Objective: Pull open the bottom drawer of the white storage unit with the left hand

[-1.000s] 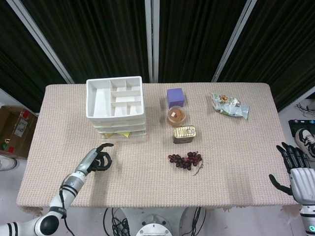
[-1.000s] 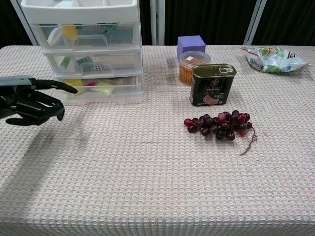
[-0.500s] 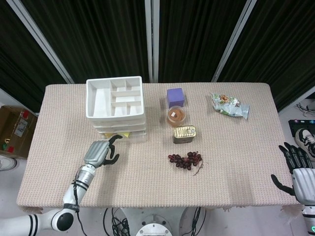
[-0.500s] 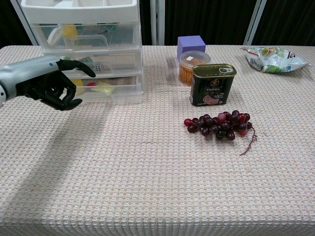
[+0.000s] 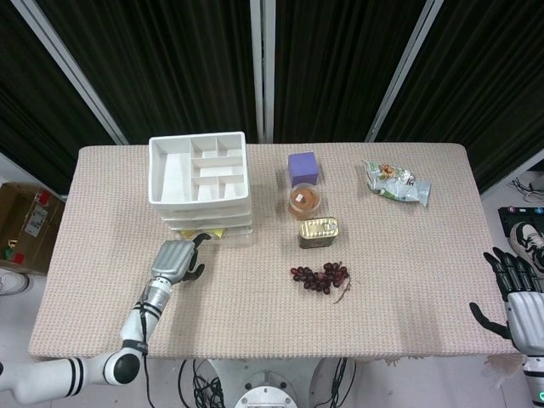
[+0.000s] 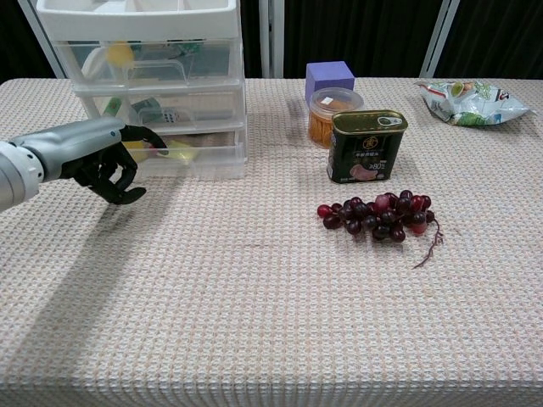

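Head view, from above: white storage unit (image 5: 201, 178) at the far left of the table (image 5: 255, 323), divided top tray showing, drawer fronts barely seen. Left hand (image 5: 176, 260) just in front of the unit, back of the hand up, fingers curled, one fingertip reaching toward the bottom drawer (image 5: 212, 233). Right hand (image 5: 515, 289) off the table's right edge, fingers spread, holding nothing; seen in this view only.

Chest view, from table level: drawer fronts face on, three stacked, clear fronts with small items inside. Bottom drawer (image 6: 191, 153) sticking out a little past the ones above, slightly pulled out. Left hand (image 6: 106, 159) at the left end of that drawer front, fingers curled inward and downward, one finger stretched toward the front. Contact with the drawer: cannot tell. Nothing visibly held.

Elsewhere on the table, well apart from either hand: purple block (image 5: 303, 167) and a small round tub (image 5: 304, 200) just in front of it; a tin can (image 5: 318, 231), upright in the chest view (image 6: 366, 145) with label legible only there; a bunch of dark grapes (image 5: 321, 276) near the can; a snack bag (image 5: 395, 181) toward the far right. Cardboard box (image 5: 25, 225) on the floor left of the table, head view only.
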